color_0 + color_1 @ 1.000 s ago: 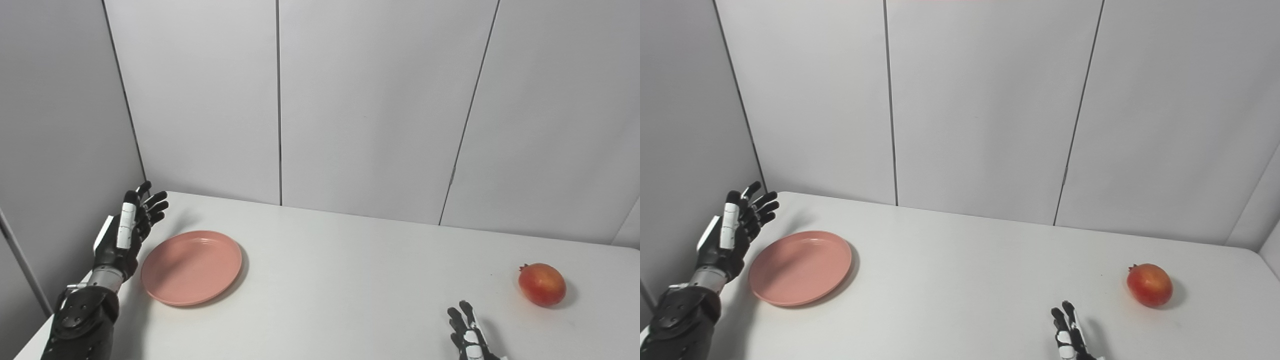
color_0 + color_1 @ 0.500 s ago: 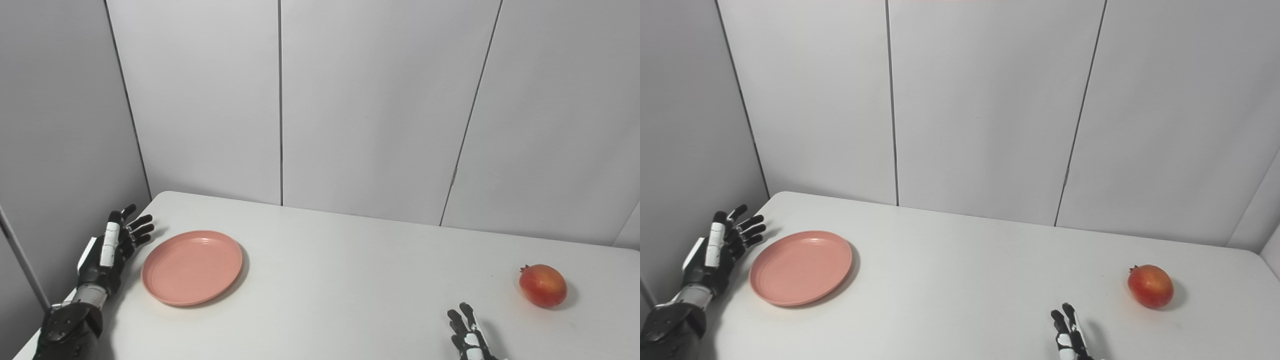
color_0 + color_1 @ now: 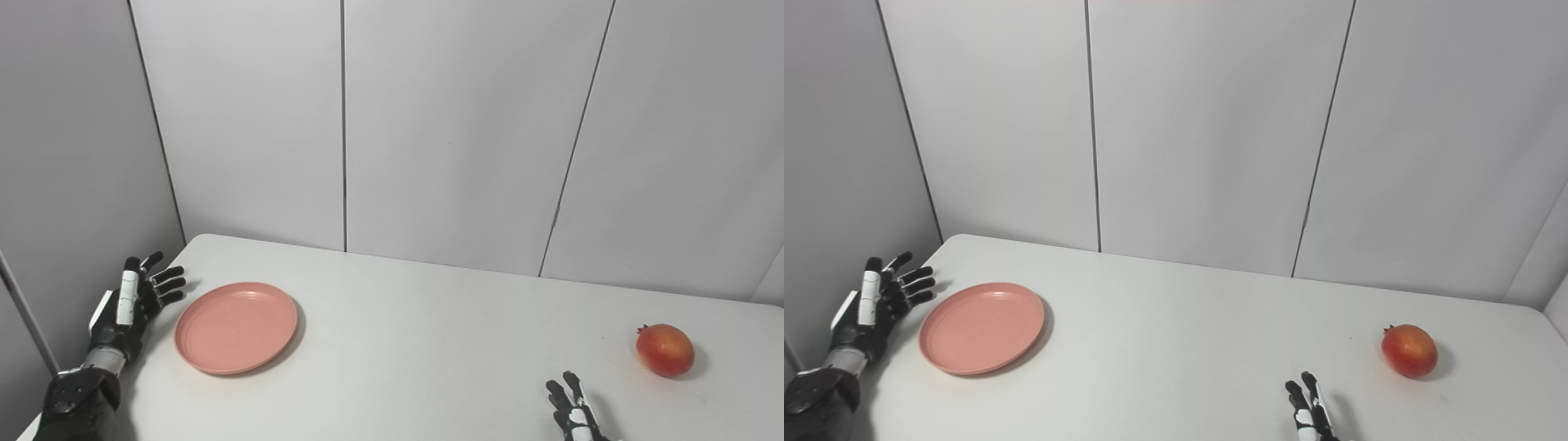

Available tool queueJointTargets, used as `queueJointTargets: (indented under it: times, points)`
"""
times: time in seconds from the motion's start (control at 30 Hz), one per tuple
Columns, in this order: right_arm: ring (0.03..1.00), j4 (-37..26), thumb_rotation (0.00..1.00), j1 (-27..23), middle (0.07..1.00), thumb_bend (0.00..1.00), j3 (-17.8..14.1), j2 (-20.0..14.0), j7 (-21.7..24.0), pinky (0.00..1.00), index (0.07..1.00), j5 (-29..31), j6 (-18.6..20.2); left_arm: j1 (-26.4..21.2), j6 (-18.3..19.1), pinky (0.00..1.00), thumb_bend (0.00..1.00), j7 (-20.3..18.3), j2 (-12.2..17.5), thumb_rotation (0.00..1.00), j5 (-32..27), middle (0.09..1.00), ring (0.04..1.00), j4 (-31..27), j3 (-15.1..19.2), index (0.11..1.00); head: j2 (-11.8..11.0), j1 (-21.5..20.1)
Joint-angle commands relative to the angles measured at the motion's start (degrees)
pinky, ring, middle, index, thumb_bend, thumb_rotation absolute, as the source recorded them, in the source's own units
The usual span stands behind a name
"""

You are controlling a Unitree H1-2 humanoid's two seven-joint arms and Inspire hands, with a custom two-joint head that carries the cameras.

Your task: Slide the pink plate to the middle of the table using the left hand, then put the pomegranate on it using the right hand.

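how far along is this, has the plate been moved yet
Nothing is done yet. The pink plate sits near the table's left end, not the middle. The left hand is open just left of it, not touching. The pomegranate lies at the right, and the right hand is short of it. Both steps remain.

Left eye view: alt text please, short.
A pink plate sits at the left of a white table, with the open left robot hand beside it, not touching. A pomegranate lies far right; the right robot hand is open.
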Motion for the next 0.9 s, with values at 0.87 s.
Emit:
queueJointTargets:
  times: [0.87]
  points:
    - [0.946, 1.13, 1.0, 3.12, 0.915, 0.75, 0.23, -0.53, 0.46, 1.0, 0.965, -1.18, 2.04, 6.45, 6.41, 0.91, 1.0, -4.33, -7.29, 0.98, -3.21, 0.876, 0.869, -18.19, -2.76, 0.983, 0.67, -0.8]
